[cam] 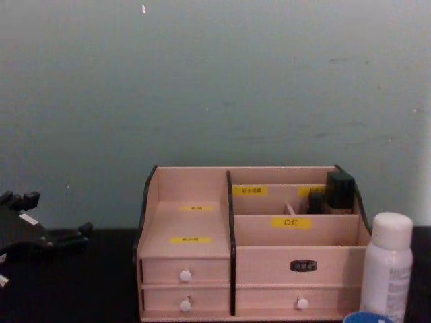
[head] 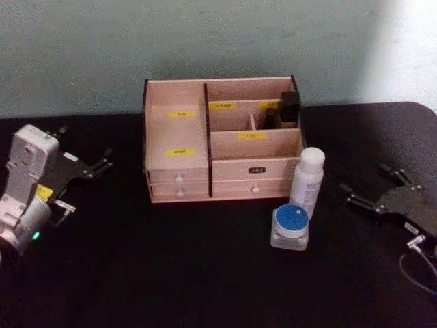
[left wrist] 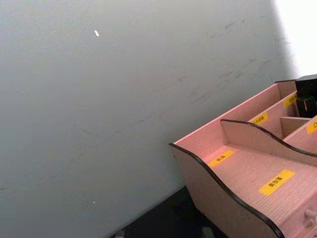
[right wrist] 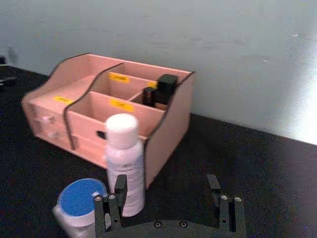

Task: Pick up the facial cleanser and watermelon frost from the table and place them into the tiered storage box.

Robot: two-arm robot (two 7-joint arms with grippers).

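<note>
The tiered storage box (head: 177, 147) stands at the back middle of the black table, drawers facing me; it also shows in the chest view (cam: 195, 225) and both wrist views (left wrist: 247, 173) (right wrist: 168, 114). Just off its front right corner the white facial cleanser (head: 307, 183) (right wrist: 124, 158) (cam: 387, 266) stands upright. The blue-lidded watermelon frost (head: 289, 227) (right wrist: 79, 198) (cam: 367, 317) sits right in front of it. My right gripper (head: 365, 179) (right wrist: 166, 198) is open, to the right of both, holding nothing. At the far left my left gripper (head: 86, 145) (cam: 57, 214) is open and empty.
A small dark bottle with a black square cap (head: 290, 107) sits in the box's back right compartment. A grey-green wall (cam: 215, 81) rises close behind the box. Bare black tabletop (head: 171, 273) spreads in front of the box.
</note>
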